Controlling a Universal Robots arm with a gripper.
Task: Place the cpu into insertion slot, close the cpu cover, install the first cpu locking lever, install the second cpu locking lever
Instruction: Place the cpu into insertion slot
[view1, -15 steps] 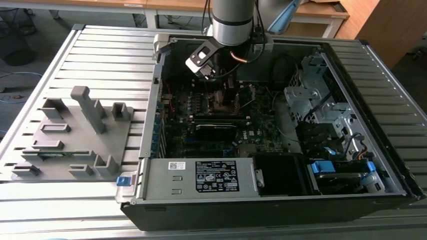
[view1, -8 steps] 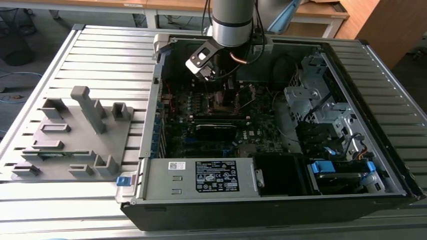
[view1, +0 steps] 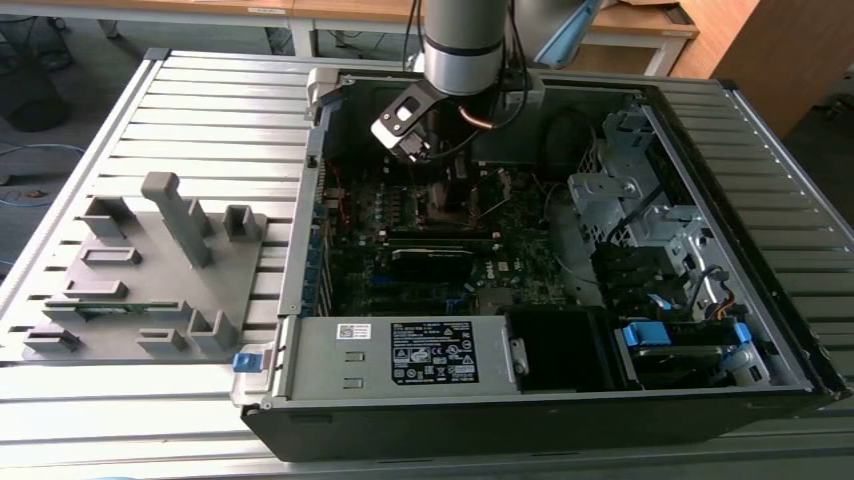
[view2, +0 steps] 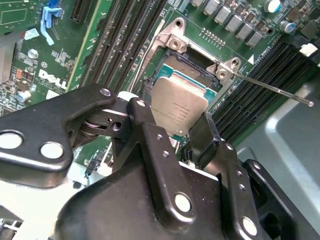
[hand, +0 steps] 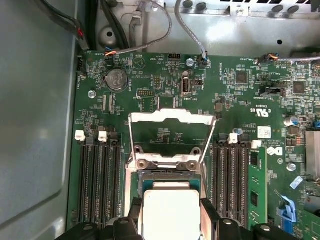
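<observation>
My gripper is shut on the cpu, a flat silver-grey square held by two opposite edges between the black fingers. The chip hangs slightly tilted right over the insertion slot; I cannot tell whether it touches the socket. In the first wrist view the cpu sits between the fingers just in front of the insertion slot. The cpu cover is swung open and stands up behind the slot. A thin locking lever juts out unlatched. In the exterior view the gripper is low inside the computer case.
Long black memory slots flank the socket on both sides. Cables run along the case wall beyond the board. A grey fixture tray lies at the exterior view's left, and drive cages fill the case at its right.
</observation>
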